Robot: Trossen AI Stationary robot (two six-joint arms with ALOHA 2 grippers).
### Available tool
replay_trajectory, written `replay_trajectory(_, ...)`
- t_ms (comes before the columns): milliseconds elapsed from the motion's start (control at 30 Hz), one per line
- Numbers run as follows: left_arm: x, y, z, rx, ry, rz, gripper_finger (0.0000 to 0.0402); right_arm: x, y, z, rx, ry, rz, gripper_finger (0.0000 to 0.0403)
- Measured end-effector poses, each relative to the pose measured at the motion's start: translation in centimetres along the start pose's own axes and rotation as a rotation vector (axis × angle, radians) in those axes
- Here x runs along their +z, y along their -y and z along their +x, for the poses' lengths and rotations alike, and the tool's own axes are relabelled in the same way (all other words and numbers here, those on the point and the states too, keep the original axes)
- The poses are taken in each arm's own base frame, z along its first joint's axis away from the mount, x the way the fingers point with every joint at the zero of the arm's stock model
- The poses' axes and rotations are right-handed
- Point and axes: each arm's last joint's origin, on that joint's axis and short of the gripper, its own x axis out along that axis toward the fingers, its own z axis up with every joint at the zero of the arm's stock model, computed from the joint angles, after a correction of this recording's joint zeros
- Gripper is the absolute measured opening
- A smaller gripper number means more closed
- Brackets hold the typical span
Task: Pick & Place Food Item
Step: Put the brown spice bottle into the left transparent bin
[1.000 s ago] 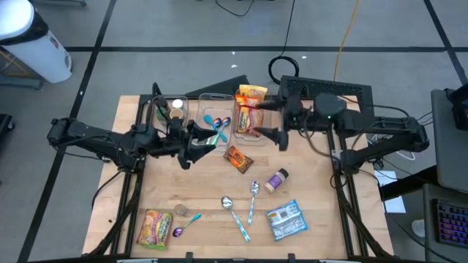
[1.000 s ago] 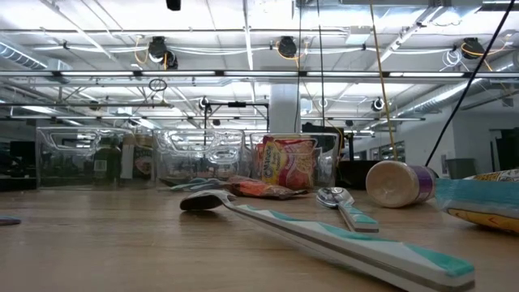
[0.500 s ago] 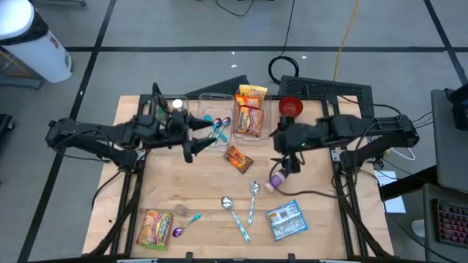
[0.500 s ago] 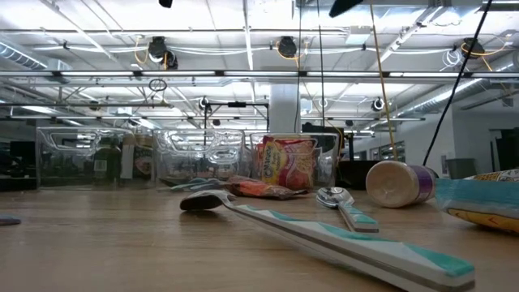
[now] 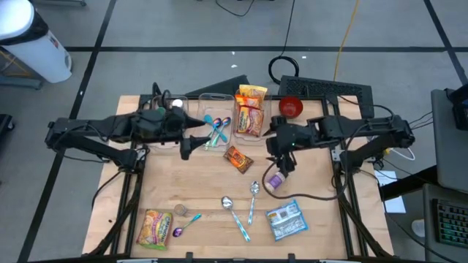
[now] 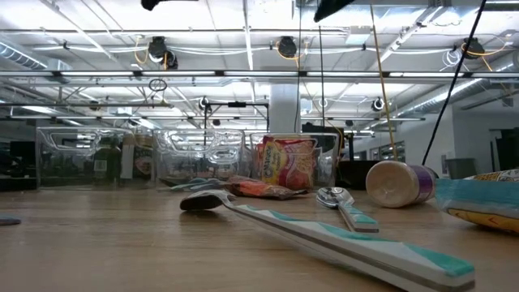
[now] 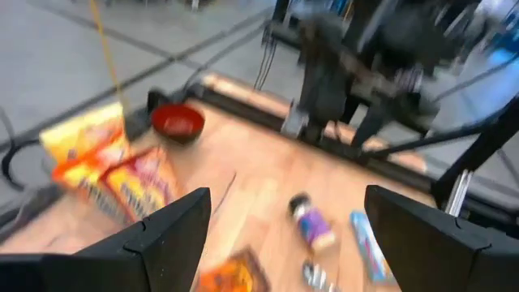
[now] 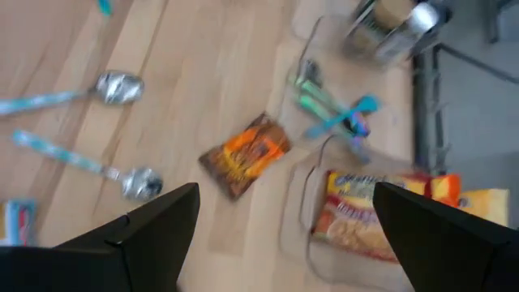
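Above table, both grippers (empty) spread

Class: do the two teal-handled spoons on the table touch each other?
Apart. The high view shows bare wood between the left spoon and the right spoon.

Between the spread claw fingers lie part of an orange-brown packet (blurred) and a purple-labelled jar.
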Motion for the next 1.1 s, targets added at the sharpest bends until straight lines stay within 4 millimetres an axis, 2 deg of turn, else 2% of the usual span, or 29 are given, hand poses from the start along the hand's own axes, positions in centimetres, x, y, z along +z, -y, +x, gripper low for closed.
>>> replay_trajectory(167,-0.5,-0.2,-0.3,0.029,-0.086,-0.026,0.0335,0.7,0.7,0.1,-0.032,0.076,0.030,0.0364)
replay_trajectory(367,-0.7,-0.1,-0.3,-0.001,-0.116,-0.142,0.0335,1.1,1.4,0.1,-0.062,0.131,0.039,0.0364)
replay_trajectory(467,-0.7,0.0,-0.3,-0.033,-0.133,-0.139,0.0335,1.1,1.9,0.1,-0.078,0.135,0.037,0.0364)
replay_trajectory(567,-0.8,0.0,0.2,-0.020,-0.132,-0.109,0.0335,0.9,2.5,0.2,-0.092,0.127,0.039,0.0364)
replay_trajectory(633,-0.9,0.2,0.8,-0.018,-0.135,-0.150,0.0335,0.8,2.8,0.3,-0.100,0.126,0.048,0.0364)
replay_trajectory(767,-1.3,0.6,1.4,-0.140,-0.211,-0.159,0.0335,0.8,3.0,0.3,-0.105,0.124,0.065,0.0364)
replay_trajectory(933,-2.7,1.5,0.8,-0.169,-0.349,-0.200,0.0335,0.7,3.0,-0.3,-0.108,0.141,0.091,0.0364)
replay_trajectory(1100,-4.2,2.0,-1.1,-0.024,-0.552,-0.232,0.0335,0.6,3.3,-0.7,-0.125,0.149,-0.006,0.0364)
